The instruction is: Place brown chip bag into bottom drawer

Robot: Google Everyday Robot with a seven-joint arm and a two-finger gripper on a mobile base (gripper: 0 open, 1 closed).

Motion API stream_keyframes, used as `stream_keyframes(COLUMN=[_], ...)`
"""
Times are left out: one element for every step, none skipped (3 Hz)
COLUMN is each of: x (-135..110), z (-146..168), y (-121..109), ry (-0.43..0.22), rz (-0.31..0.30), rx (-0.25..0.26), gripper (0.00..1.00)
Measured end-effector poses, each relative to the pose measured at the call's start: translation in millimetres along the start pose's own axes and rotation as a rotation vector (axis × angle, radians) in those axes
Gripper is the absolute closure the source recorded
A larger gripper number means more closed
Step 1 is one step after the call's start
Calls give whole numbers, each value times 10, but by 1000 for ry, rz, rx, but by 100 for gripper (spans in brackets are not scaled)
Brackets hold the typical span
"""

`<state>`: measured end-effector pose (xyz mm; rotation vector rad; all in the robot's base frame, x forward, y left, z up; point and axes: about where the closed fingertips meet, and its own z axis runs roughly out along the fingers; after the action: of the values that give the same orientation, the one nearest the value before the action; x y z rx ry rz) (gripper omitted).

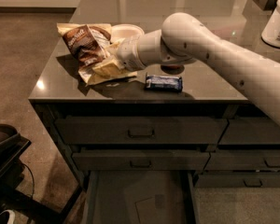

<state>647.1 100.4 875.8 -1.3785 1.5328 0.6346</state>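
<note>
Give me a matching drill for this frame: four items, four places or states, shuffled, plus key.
1 chip bag
2 blue wrapper
3 bottom drawer
4 gripper

A pulled open below the counter
B flat near the counter's front edge
C against the chip bag, over the counter
D crumpled, at the counter's left end

Pairs: 1-D, 2-B, 3-A, 4-C

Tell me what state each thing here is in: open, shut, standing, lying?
Chip bag: crumpled, propped up at the gripper.
Gripper: at the bag's right edge, over the counter.
Bottom drawer: pulled open.
Middle drawer: shut.
Top drawer: shut.
Blue wrapper: lying flat on the counter.
Bowl: upright behind the bag.
</note>
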Motion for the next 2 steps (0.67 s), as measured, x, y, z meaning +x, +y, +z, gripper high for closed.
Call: stream_keyframes(x=[0, -63], z=[0, -90], y=[0, 233], ry=[0, 28], rz=[0, 27], rx=[0, -14], gripper=[100, 100])
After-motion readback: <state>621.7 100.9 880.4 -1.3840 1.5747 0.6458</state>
